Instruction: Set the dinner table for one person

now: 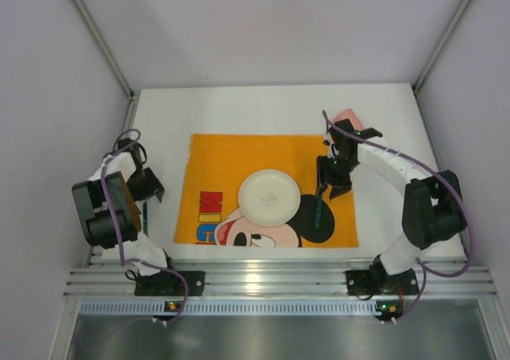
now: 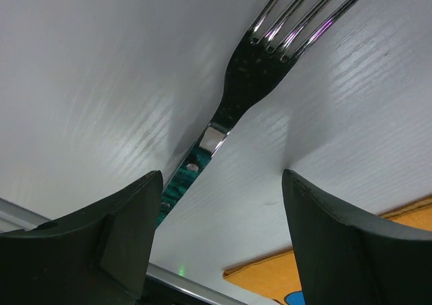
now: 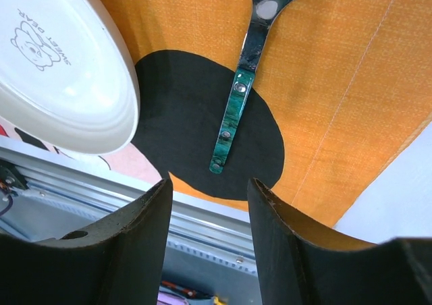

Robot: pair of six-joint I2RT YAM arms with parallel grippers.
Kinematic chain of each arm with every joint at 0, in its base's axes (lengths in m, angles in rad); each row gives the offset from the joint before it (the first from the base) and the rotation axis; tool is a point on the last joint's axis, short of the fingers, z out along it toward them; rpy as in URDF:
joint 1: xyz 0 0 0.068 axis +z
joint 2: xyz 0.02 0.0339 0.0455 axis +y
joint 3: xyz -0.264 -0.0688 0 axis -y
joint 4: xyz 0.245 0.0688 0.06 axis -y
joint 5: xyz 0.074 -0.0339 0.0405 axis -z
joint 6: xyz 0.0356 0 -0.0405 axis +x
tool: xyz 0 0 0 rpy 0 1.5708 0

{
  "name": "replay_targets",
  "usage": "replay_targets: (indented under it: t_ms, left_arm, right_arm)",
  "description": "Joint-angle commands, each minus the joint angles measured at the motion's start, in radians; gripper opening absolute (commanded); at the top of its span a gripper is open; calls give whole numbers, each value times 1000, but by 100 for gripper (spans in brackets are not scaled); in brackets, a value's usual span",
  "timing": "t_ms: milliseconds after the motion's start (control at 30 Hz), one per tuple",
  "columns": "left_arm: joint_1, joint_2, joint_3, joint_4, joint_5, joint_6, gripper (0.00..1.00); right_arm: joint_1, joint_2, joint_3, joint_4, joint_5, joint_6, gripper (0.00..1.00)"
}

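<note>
Left gripper [image 2: 223,177] wide open, empty, over fork [image 2: 256,69] by dinner table's [image 1: 263,109] left edge: stiff, slick steel, light; grip the handle. Right gripper [image 3: 208,190] half-open, empty.

Dinner table [image 1: 263,109]: large, flat, matte white rectangle, plain and unmarked, lying level, hemmed by pale walls at left, right and far side. Covered over its near middle by an orange cartoon mat [image 1: 239,161], flat and square to the edges. Left bare in a wide band along the far side and in strips to left and right. Faintly streaked with a fine grain up close. Bearing a teal-handled fork [image 2: 253,75] directly on the white beside the mat and, on the mat, a round white plate [image 1: 269,198] with a teal-handled utensil [image 1: 317,213] just to its right
</note>
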Motion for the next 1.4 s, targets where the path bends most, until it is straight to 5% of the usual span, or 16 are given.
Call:
replay_targets:
  t_ms: [0, 367, 533, 700, 867, 1200, 1367]
  left_arm:
    - [6, 67, 19, 62, 67, -6, 76]
    - [52, 205, 29, 124, 124, -3, 69]
    - [52, 266, 39, 122, 126, 11, 29]
    - [53, 294, 84, 96, 95, 11, 0]
    - [18, 227, 145, 65, 24, 11, 0]
    - [-428, 61, 318, 47, 53, -32, 0]
    - [-542, 77, 343, 42, 76, -83, 0]
  right_arm:
    - [-9, 14, 44, -30, 6, -22, 49]
    - [-11, 37, 79, -50, 17, -21, 48]
    - [-12, 63, 103, -59, 14, -25, 47]
    - [-15, 72, 129, -65, 8, -33, 45]
    - [-17, 66, 143, -76, 8, -59, 47]
    - [-70, 82, 232, -119, 70, -94, 70]
    - [-95, 114, 318, -138, 74, -94, 73]
